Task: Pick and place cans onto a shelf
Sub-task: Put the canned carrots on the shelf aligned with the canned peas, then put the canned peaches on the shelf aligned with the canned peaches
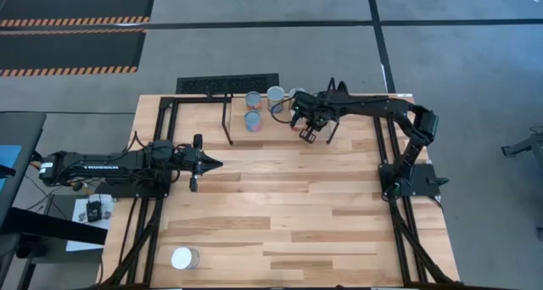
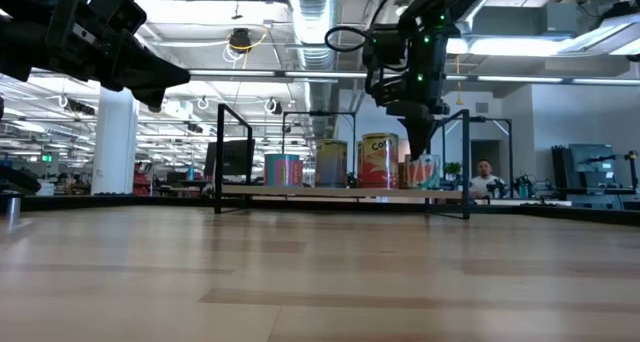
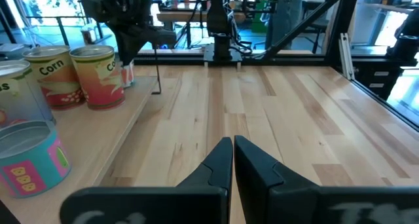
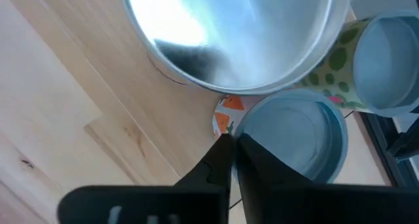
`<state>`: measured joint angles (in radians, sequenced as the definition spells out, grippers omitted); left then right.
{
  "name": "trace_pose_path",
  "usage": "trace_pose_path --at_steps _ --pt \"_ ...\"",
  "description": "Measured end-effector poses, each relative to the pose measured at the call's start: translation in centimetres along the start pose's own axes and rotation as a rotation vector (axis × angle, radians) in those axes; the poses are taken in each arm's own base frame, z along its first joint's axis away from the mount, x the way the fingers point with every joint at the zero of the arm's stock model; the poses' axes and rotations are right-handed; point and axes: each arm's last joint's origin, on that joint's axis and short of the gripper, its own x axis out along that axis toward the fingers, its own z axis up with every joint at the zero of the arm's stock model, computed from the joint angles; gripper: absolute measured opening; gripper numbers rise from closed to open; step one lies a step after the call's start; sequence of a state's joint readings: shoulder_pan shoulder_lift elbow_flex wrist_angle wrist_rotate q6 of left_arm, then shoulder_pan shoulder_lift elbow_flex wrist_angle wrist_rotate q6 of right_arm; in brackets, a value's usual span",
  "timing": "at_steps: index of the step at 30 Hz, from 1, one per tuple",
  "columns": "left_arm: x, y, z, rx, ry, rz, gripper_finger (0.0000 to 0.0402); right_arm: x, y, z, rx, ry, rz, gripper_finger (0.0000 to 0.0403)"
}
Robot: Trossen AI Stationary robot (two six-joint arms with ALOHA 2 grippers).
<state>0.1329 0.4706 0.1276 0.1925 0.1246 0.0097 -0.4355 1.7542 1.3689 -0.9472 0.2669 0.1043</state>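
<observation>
The shelf [image 1: 273, 131] stands at the table's far edge with several cans on it [image 1: 253, 120], among them two Corn cans [image 3: 98, 76] and a teal can [image 2: 283, 170]. My right gripper [image 1: 307, 136] is shut, pointing down over the shelf's right end [image 2: 420, 150]. In its wrist view its tips [image 4: 231, 145] lie beside a blue-grey-topped can [image 4: 294, 135] and below a silvery-topped can [image 4: 229, 34]. My left gripper [image 1: 214, 164] is shut and empty over the table's left middle. One white-topped can [image 1: 182, 258] stands at the near left. My right gripper's shut fingertips [image 4: 222, 152] stand from above at the rim of the blue-grey-topped can [image 4: 252, 122], which sits upright on the shelf. I cannot tell whether they touch it.
Black rod uprights [image 1: 229, 120] [image 2: 218, 157] stand at the shelf's ends. Black frame rails run along the table's left [image 1: 153, 154] and right [image 1: 386, 154] sides. Bare wood lies in the table's middle [image 1: 288, 205]. A person [image 2: 485, 177] shows in the room behind.
</observation>
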Motion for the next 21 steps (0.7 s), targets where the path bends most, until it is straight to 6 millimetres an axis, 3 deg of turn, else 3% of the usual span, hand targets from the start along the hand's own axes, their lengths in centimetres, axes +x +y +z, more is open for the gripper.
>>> trace_pose_path --at_steps 12,21 --pt "0.0 0.0 0.0 0.000 0.000 0.000 0.0006 -0.2 0.3 0.0 0.014 -0.008 -0.044 0.0089" --pt "0.0 0.0 0.0 0.000 0.000 0.000 0.0006 -3.2 1.6 0.2 -0.022 0.022 -0.033 0.0094"
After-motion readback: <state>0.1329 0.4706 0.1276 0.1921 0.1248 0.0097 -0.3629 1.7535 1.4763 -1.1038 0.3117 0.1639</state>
